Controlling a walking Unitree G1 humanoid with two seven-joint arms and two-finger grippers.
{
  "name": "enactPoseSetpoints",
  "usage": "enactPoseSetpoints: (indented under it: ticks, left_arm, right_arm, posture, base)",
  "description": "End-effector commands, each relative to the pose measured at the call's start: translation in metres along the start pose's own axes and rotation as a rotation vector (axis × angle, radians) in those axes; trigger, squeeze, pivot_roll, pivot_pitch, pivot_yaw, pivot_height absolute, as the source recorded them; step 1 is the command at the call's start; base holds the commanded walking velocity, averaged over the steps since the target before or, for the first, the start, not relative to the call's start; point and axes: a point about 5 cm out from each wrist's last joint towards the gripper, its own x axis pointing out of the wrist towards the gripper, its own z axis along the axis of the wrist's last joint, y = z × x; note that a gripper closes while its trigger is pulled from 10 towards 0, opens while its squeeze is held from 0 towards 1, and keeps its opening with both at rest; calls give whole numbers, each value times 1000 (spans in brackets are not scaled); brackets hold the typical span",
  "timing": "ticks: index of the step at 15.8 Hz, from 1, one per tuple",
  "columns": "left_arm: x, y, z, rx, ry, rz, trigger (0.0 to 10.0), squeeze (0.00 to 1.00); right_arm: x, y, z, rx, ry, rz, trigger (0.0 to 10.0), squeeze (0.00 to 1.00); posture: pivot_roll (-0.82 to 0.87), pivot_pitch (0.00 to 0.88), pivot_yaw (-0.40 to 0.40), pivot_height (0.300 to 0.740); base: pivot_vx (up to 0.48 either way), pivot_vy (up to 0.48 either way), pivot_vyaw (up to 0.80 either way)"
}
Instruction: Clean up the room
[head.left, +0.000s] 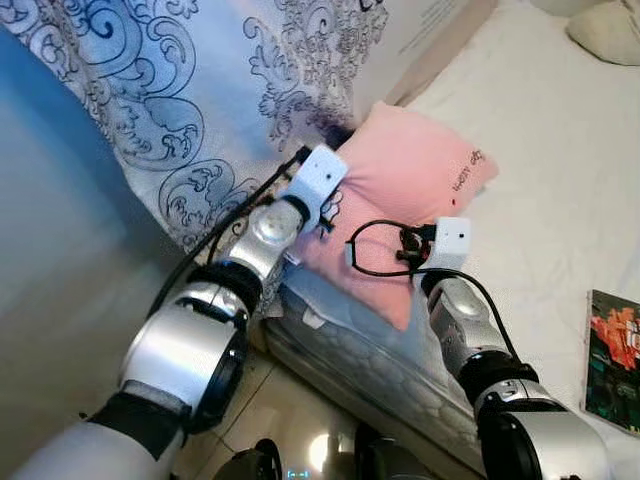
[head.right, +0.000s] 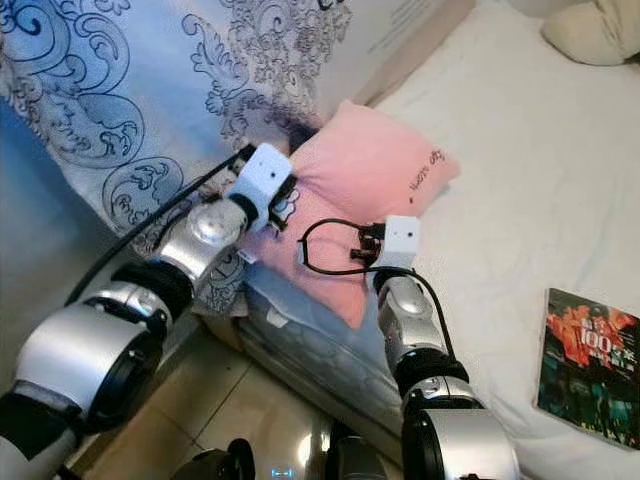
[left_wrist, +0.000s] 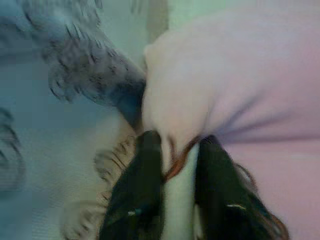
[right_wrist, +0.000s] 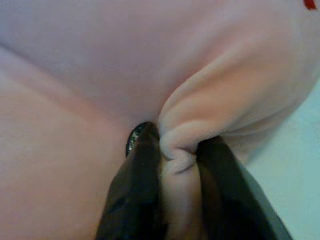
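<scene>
Head views: one pink pillow (head.left: 410, 190) lies at the edge of the white bed (head.left: 560, 180), its corner overhanging the mattress side, small dark lettering near its far corner. Two silver arms reach to it; the left hand (head.left: 322, 205) is at the pillow's edge next to the blue-patterned curtain (head.left: 200, 90), the right hand (head.right: 375, 240) at the edge nearer the robot. One book (head.right: 590, 365) with a red and dark cover lies flat on the bed, well apart from the pillow; one cream cushion (head.right: 590, 30) sits at the far corner. Left wrist view: two black fingers (left_wrist: 137, 200) clenched on a fold of the pale pink fabric, curtain just beside. Right wrist view: two black fingers (right_wrist: 135, 195) pinching a bunched ridge of the pillow's soft, velvety cover, fabric squeezed between them.
</scene>
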Motion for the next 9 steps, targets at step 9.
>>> enactPoseSetpoints:
  ticks: [9]
  left_arm:
    - [-5, 28, 23, 41, -184, 11, 10000, 1000]
  right_arm:
    - [-53, -15, -6, -60, -144, -33, 10000, 1000]
  posture:
    - [-81, 114, 2, 740]
  base:
    - [0, 0, 0]
